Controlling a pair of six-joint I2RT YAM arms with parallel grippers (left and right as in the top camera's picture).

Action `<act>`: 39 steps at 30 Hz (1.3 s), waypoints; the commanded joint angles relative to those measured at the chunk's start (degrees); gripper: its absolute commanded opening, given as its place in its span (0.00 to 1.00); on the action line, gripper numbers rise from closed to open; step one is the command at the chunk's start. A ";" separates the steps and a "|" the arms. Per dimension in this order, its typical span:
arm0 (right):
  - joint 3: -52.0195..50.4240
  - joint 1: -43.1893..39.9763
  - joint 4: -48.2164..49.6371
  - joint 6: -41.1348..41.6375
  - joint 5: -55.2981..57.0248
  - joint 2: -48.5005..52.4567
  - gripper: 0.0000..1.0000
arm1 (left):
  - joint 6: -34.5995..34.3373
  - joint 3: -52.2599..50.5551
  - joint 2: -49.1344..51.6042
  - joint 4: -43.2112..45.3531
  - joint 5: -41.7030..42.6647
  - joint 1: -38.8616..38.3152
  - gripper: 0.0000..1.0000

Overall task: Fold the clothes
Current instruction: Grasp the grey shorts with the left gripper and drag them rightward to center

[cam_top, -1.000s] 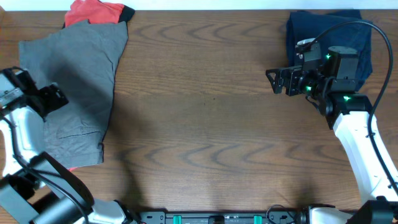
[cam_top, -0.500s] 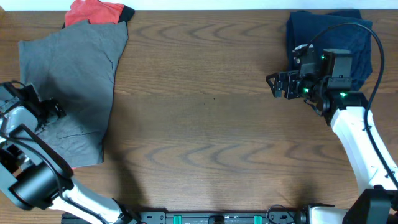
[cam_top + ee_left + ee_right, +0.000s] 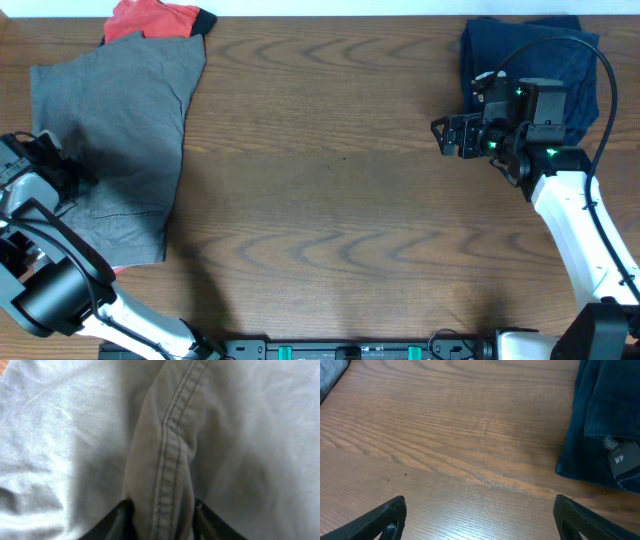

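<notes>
The clothes are grey-khaki shorts [image 3: 125,120] lying spread flat at the table's far left. My left gripper [image 3: 82,177] is down on their left part. In the left wrist view a raised ridge of fabric with a stitched seam [image 3: 167,455] is pinched between the two dark fingers [image 3: 119,521], so my left gripper [image 3: 162,519] is shut on the shorts. My right gripper [image 3: 440,137] hovers at the right, far from the shorts. Its jaws stand wide over bare wood in the right wrist view [image 3: 480,522], with nothing between them.
A red T-shirt [image 3: 150,18] pokes out beyond the shorts' far edge. A dark navy folded garment [image 3: 530,50] lies at the back right, just behind my right gripper, with its edge and a white tag [image 3: 620,457] showing in the right wrist view. Brown wooden table [image 3: 330,200].
My left gripper has settled lower onto the shorts and closed from wide open onto a ridge of fabric. The right arm has barely moved.
</notes>
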 commanded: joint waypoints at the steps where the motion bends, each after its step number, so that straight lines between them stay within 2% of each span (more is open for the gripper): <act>1: 0.61 0.52 0.02 -0.68 0.17 0.24 0.91 | -4.74 1.27 -3.19 0.33 4.39 -0.22 0.33; 5: 0.61 0.52 0.28 -0.68 0.15 0.24 0.91 | -12.20 1.27 -6.27 1.66 5.49 -0.22 0.19; 6: 0.61 0.52 0.28 -0.68 0.15 0.24 0.91 | -13.07 1.27 -7.17 1.86 6.49 -0.24 0.13; 9: 0.61 0.52 0.20 -0.68 0.15 0.24 0.90 | -13.25 1.27 -10.23 1.95 10.71 -0.66 0.06; 15: 0.61 0.50 0.50 0.33 -0.28 0.24 0.85 | -15.98 1.25 -17.29 -1.55 14.84 -6.84 0.06; 20: 0.61 0.39 1.46 2.60 -0.46 0.17 0.84 | -15.56 1.25 -20.76 -4.63 15.30 -19.69 0.06; 24: 0.63 0.04 1.40 4.15 -0.46 0.04 0.77 | -15.61 0.98 -20.35 -7.39 15.28 -32.24 0.06; 29: 0.63 -2.01 2.99 7.63 -0.46 -0.28 0.78 | -15.63 0.22 -17.86 -5.60 15.08 -48.17 0.06; 33: 0.63 -4.81 4.24 8.39 -1.88 -0.96 0.79 | -16.33 0.22 -13.51 1.42 15.06 -60.37 0.06; 39: 0.63 -11.41 5.44 8.39 -4.72 -2.84 0.83 | -20.31 0.22 -5.31 17.07 15.04 -74.71 0.06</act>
